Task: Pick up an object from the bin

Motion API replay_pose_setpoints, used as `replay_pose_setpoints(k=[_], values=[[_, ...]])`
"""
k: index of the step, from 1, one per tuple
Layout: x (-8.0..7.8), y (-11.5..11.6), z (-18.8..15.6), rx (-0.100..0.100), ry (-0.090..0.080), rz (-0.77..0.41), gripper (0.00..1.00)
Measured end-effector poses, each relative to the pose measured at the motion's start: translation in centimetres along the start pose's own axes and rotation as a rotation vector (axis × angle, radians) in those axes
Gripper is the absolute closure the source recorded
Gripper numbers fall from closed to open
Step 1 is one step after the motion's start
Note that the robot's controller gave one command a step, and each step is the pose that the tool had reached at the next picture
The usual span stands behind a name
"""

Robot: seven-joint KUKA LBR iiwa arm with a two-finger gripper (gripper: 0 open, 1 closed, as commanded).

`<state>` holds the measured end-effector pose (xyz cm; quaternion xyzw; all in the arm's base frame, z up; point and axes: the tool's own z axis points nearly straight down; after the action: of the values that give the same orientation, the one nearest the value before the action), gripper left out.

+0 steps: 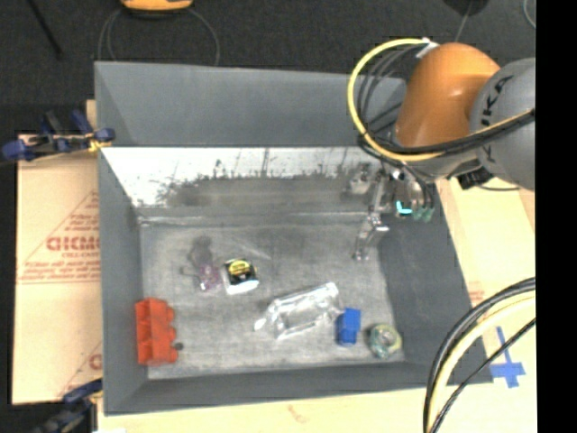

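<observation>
Grey bin (pixel 270 228) floor sits bare under the gripper (pixel 370 233), opening unreadable; the clear plastic packet (pixel 297 311) lies lower-left, stretched left-right.

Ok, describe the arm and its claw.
The arm is grey with dark lettering, and its wrist wears a rounded orange cover. Yellow and black cables loop round it. The claw is small, silvery metal, with a teal spot.

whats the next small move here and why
Probably shift the gripper toward the near wall of the bin, over the small blue block. It hangs over bare floor near the far right corner; the block, between a clear plastic pack and a greenish round thing, lies closest.
</observation>
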<state>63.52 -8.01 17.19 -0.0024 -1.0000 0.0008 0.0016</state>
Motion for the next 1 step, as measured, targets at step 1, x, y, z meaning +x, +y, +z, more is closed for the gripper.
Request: replay_pose_setpoints(k=[1], values=[[9.0, 3.51, 4.08, -0.002, 0.0, -0.217, 0.0]])
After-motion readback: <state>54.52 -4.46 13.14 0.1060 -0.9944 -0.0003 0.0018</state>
